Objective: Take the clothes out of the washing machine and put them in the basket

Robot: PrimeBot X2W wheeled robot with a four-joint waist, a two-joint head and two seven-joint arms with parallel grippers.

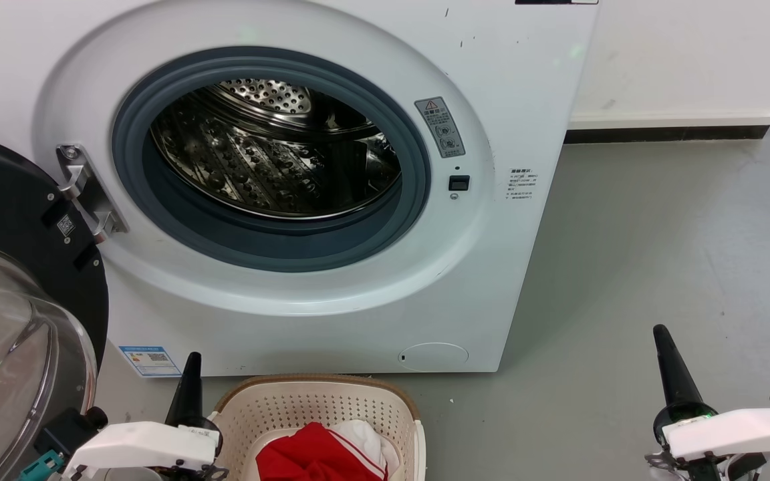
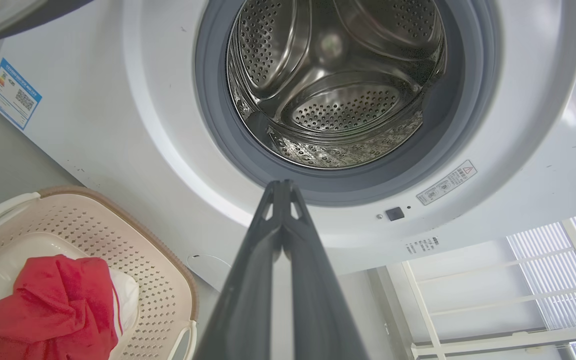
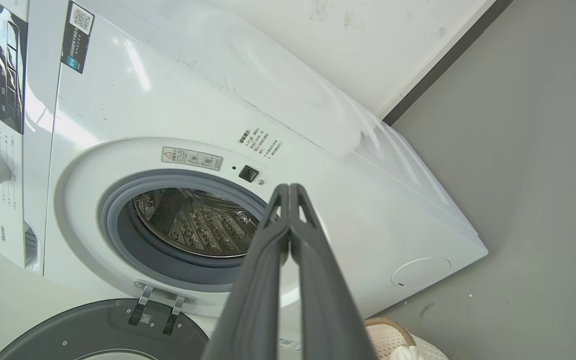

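Glossy perforated steel drum, matt perforated plastic basket, soft red cloth clothes

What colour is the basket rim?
Brown, woven-look; the basket rim shows best in the left wrist view.

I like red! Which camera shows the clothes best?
Left wrist view: the clothes lie big and clear in the basket. Head view cuts them off at its bottom; right wrist view catches a white bit.

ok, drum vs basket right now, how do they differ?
The drum is shiny steel, its visible walls bare; the basket is cream plastic and holds the red clothes. The drum opens sideways, the basket upward. Both are perforated.
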